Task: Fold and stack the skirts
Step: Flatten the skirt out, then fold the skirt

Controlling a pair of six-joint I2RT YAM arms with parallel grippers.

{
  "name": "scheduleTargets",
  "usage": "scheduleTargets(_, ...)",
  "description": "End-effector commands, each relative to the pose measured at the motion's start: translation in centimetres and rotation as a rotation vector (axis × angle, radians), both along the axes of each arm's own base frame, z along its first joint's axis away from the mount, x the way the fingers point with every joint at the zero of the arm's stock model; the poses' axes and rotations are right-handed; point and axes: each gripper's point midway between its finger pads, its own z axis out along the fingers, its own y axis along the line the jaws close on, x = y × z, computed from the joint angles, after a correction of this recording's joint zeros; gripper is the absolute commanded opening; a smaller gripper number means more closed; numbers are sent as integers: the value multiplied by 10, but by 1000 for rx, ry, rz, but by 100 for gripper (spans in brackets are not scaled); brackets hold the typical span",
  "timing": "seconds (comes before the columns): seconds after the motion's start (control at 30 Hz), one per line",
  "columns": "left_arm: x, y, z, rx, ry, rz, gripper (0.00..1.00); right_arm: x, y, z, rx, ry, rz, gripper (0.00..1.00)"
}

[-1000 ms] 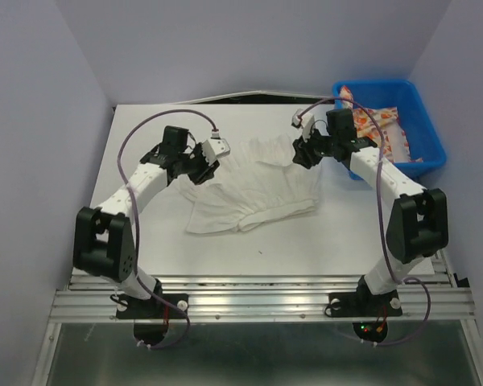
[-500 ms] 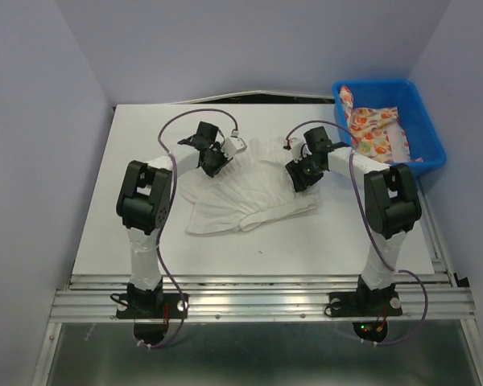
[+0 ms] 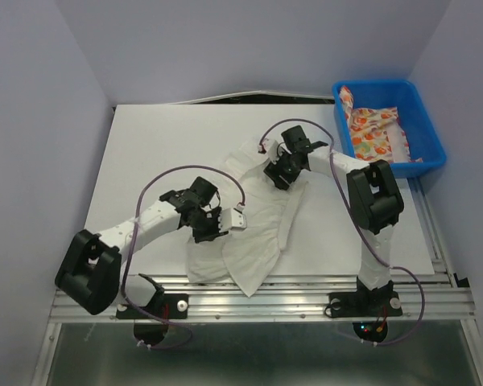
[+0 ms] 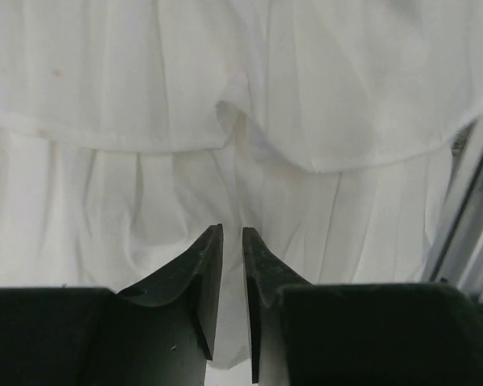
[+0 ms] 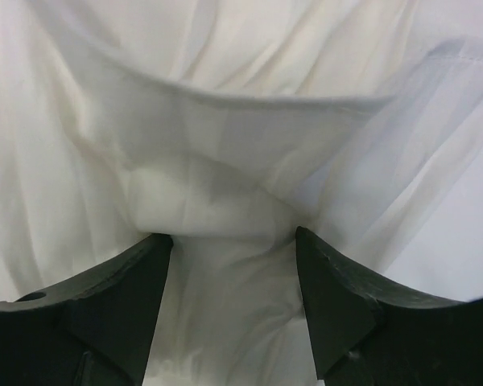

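Shows the white skirt (image 3: 262, 233) strung out from mid-table to the near edge, with its hem over the metal rail (image 3: 306, 293) and the left gripper (image 3: 212, 232) just opening above a pleat, only a sliver of cloth visible in the slot from the left wrist view. Has the right gripper (image 3: 276, 177) spread wide astride a bunched hump at the far end, fingertips hidden beneath its own wrist from above. Keeps the printed skirt (image 3: 374, 133) crumpled in the blue bin (image 3: 431, 163), partly screened by the bin wall.
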Motion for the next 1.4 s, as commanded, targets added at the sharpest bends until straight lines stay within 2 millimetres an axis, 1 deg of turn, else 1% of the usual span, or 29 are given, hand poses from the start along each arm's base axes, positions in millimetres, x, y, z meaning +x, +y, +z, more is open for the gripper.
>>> scheduleTargets(0.0,-22,-30,62,-201,34,-66,31,-8,58,30,104,-57,190,70)
scheduleTargets(0.07,-8,-40,89,-241,10,-14,32,-8,76,70,218,-51,170,70)
scheduleTargets(0.17,21,-48,111,-273,-36,76,33,-10,82,123,303,-112,146,72)
scheduleTargets(0.23,45,-46,109,-285,-30,152,34,-4,75,149,346,-136,78,75)
scheduleTargets(0.27,59,-51,118,-327,-37,185,34,3,63,163,363,-153,30,77)
scheduleTargets(0.33,87,-43,112,-350,-8,267,34,13,47,177,386,-165,-42,81)
scheduleTargets(0.37,107,-47,125,-413,-29,302,34,18,29,177,376,-158,-85,83)
scheduleTargets(0.43,137,-42,126,-442,-47,336,40,22,8,170,324,-132,-151,85)
scheduleTargets(0.47,156,-46,144,-461,-96,317,48,27,-6,159,302,-102,-189,86)
scheduleTargets(0.5,165,-48,149,-458,-112,293,53,27,-13,153,293,-75,-209,86)
scheduleTargets(0.53,177,-51,134,-427,-106,250,59,27,-19,147,286,-49,-232,87)
scheduleTargets(0.57,199,-58,137,-427,-113,243,67,26,-29,135,272,-3,-264,91)
scheduleTargets(0.6,212,-62,137,-431,-117,255,77,24,-28,128,271,22,-274,92)
scheduleTargets(0.67,239,-70,140,-450,-135,278,78,23,-33,118,267,55,-297,96)
scheduleTargets(0.7,264,-76,140,-460,-157,294,81,20,-34,110,262,77,-299,98)
scheduleTargets(0.73,275,-81,140,-479,-152,332,82,18,-33,102,261,99,-303,99)
scheduleTargets(0.77,295,-87,157,-514,-211,326,82,18,-33,96,258,115,-310,99)
scheduleTargets(0.8,305,-90,156,-519,-223,327,83,18,-33,90,251,126,-317,99)
scheduleTargets(0.83,325,-97,154,-531,-243,334,84,18,-35,80,232,141,-327,99)
scheduleTargets(0.87,333,-99,149,-530,-244,332,84,17,-36,75,224,150,-328,99)
scheduleTargets(0.9,343,-103,126,-513,-221,327,84,15,-37,69,216,161,-325,98)
scheduleTargets(0.93,349,-104,122,-507,-227,316,84,14,-37,65,214,169,-317,98)
scheduleTargets(0.97,356,-108,130,-516,-257,272,84,12,-36,57,211,189,-313,96)
scheduleTargets(1.0,358,-111,125,-517,-253,252,84,9,-35,52,214,206,-309,96)
scheduleTargets(1.03,360,-113,107,-508,-232,240,85,4,-32,47,223,231,-294,95)
scheduleTargets(1.13,357,-120,86,-490,-221,163,87,-7,-28,31,230,301,-269,92)
scheduleTargets(1.17,353,-123,78,-478,-211,145,88,-12,-27,23,226,333,-258,90)
scheduleTargets(1.33,335,-121,46,-391,-163,58,87,-26,-23,11,236,404,-207,84)
scheduleTargets(1.37,324,-116,37,-362,-122,46,87,-29,-21,11,246,419,-192,78)
